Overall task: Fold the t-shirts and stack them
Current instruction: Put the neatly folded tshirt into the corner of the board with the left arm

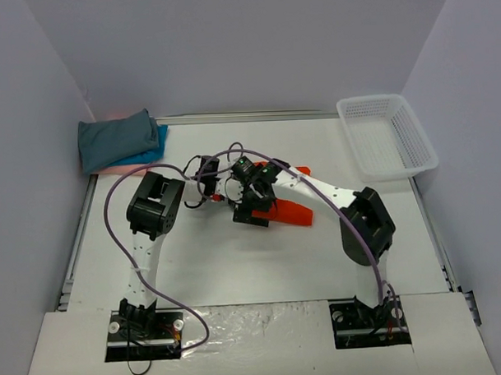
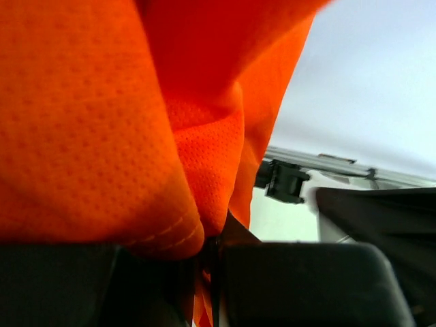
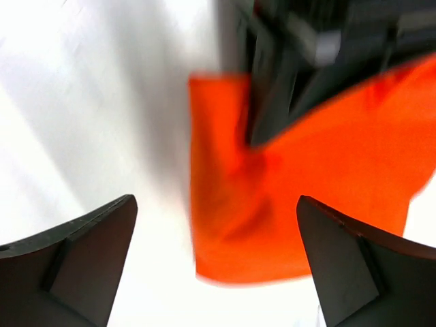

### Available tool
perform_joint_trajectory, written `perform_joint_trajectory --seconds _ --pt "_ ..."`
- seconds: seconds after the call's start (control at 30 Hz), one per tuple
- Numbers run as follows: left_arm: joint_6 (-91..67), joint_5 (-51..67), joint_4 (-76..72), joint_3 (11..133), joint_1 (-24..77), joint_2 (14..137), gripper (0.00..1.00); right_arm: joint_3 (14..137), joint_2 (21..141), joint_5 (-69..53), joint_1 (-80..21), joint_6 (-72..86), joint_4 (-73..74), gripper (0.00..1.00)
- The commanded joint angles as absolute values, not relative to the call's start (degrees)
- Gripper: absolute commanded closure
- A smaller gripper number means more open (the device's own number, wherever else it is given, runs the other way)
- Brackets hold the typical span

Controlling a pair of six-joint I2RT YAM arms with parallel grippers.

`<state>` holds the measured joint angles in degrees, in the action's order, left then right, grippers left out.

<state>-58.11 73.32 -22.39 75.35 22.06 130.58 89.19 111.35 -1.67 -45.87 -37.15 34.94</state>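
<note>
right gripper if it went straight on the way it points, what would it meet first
Probably the orange t-shirt, straight ahead of the open right gripper; blur leaves the depth unclear.

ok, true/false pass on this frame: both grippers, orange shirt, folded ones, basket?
1. The left gripper is shut on the orange t-shirt. True.
2. The right gripper grips that shirt too. False: its jaws stand wide open over the cloth.
3. The white basket holds a folded shirt. False: nothing shows inside it.
4. The dark grey-teal shirt lies on top of the blue shirt. True.
</note>
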Motion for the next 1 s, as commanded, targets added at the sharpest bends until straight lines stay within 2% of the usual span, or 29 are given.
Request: perform_joint_trajectory --seconds 0.0,0.07,0.1,0.17,0.27,0.4,0.77,0.97 --pt "-44.81 74.63 -7.48 80.75 21.53 127.27 0.98 85.54 96.62 -7.8 -42.64 -42.17 42.43 0.0" --pt "-34.86 72.87 6.08 84.44 21.01 126.74 0.98 83.94 88.73 -9.49 -40.7 -43.5 44.81 0.0" --pt "-25.15 70.69 18.42 89.16 20.92 126.91 0.98 82.98 86.25 -10.28 -39.74 -43.85 45.09 0.0" --pt "-18.66 67.6 27.12 93.32 20.83 127.53 0.98 79.12 79.23 -10.63 -36.84 -44.82 45.0 0.0" --pt "-9.78 61.19 38.73 100.53 20.74 127.71 0.98 73.84 74.9 -11.42 -32.88 -45.09 44.21 0.0" --pt "-0.55 49.68 51.64 109.32 20.31 127.71 0.98 69.09 75.93 -13.97 -30.85 -43.16 42.55 0.0" --pt "10.72 21.03 64.15 133.66 11.17 131.74 0.98 68.29 93.51 -21.18 -30.41 -40.78 39.11 0.0" --pt "12.3 13.1 62.32 140.8 5.02 132.63 0.98 65.48 96.59 -20.31 -30.85 -39.73 37.18 0.0"
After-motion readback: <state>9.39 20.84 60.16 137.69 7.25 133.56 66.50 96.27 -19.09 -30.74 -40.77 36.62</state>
